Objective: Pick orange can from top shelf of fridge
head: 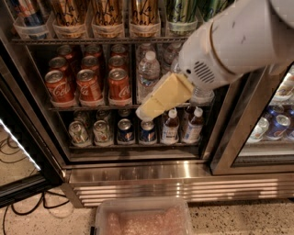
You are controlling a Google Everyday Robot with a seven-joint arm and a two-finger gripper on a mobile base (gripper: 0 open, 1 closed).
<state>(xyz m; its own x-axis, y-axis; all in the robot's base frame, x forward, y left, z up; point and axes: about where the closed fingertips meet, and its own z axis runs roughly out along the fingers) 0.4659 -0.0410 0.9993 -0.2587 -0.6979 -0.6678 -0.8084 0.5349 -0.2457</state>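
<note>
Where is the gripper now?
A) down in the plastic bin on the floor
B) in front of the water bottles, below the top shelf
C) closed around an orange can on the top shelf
B: the gripper is in front of the water bottles, under the top shelf, apart from the orange cans up in their trays.

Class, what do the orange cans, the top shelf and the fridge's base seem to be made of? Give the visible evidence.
Orange cans: likely aluminium, glossy coppery sheen. Top shelf: thin dark metal wire, probably coated. Fridge base: brushed stainless steel, streaky reflections. The hand, pale matte, perhaps plastic, hangs before the water bottles, below that shelf.
</note>
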